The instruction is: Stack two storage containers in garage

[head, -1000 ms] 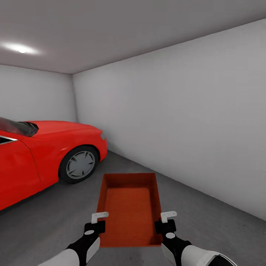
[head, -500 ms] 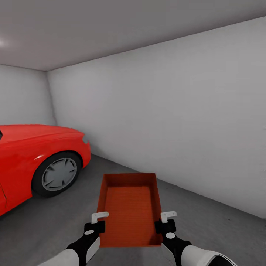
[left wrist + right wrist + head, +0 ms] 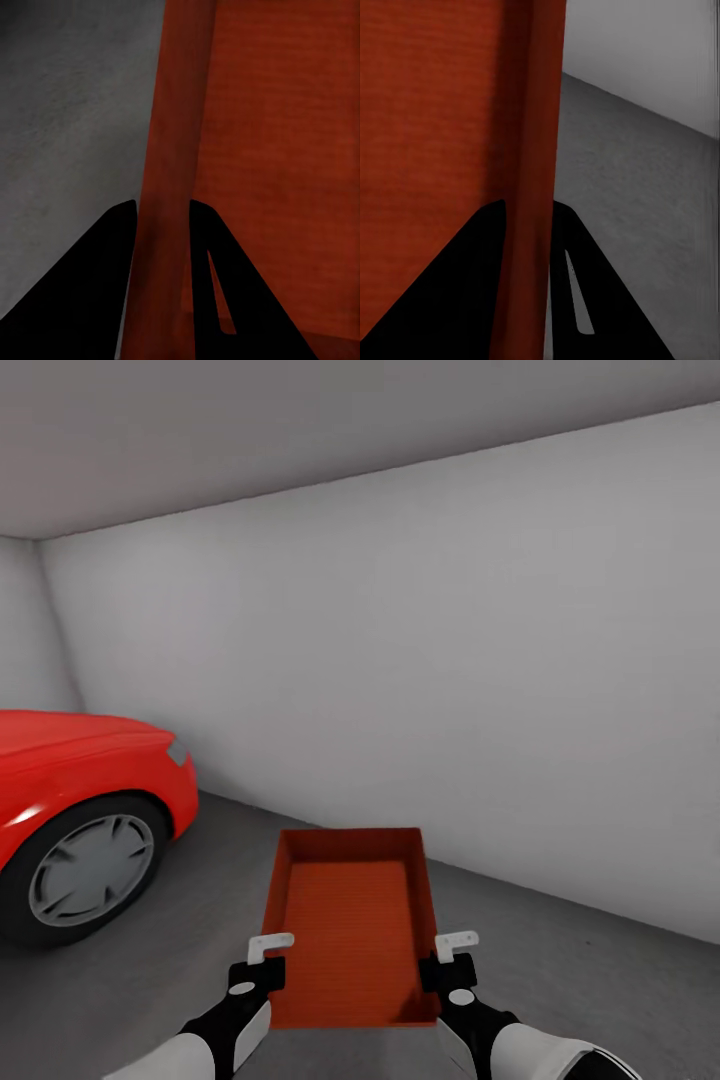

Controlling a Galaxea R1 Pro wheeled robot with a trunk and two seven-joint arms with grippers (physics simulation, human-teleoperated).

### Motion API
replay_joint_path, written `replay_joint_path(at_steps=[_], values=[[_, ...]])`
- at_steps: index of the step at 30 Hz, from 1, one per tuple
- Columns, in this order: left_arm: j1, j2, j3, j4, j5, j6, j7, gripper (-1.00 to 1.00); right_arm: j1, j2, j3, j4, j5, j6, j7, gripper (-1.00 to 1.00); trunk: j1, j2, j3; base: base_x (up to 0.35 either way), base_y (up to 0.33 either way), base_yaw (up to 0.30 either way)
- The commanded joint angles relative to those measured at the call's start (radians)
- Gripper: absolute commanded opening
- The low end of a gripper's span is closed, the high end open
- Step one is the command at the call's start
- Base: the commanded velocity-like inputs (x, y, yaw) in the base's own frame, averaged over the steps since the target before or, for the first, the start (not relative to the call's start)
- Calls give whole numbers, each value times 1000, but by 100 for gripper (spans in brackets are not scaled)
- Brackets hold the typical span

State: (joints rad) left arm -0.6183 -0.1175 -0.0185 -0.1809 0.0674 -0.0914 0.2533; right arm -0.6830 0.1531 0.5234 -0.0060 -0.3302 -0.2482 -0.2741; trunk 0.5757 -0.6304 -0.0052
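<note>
view has swung right; red car (image 3: 80, 800) sits further left.

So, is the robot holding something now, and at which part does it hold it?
Yes, one orange-red storage container. The left pincer clamps the left side wall and the right pincer the right side wall, each with one finger inside and one outside.

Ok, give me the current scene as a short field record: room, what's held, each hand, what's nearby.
room: garage, grey concrete floor, pale wall
held: orange-red storage container, open top, empty, carried above floor
left hand: shut on container's left wall
right hand: shut on container's right wall
nearby: red car at left
</note>
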Motion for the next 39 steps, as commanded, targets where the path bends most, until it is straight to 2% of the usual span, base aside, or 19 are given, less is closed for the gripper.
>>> replay_joint_path(at_steps=[1,39], values=[[0,0,15,-2,-7,-5,40,-100,-1,2,-74,-22,3,2,30,-100,1,-1,-1,313,190,-283],[0,0,14,-3,-9,-7,40,-100,0,1,-74,-22,3,2,30,-100,1,-1,-1,310,193,-283]])
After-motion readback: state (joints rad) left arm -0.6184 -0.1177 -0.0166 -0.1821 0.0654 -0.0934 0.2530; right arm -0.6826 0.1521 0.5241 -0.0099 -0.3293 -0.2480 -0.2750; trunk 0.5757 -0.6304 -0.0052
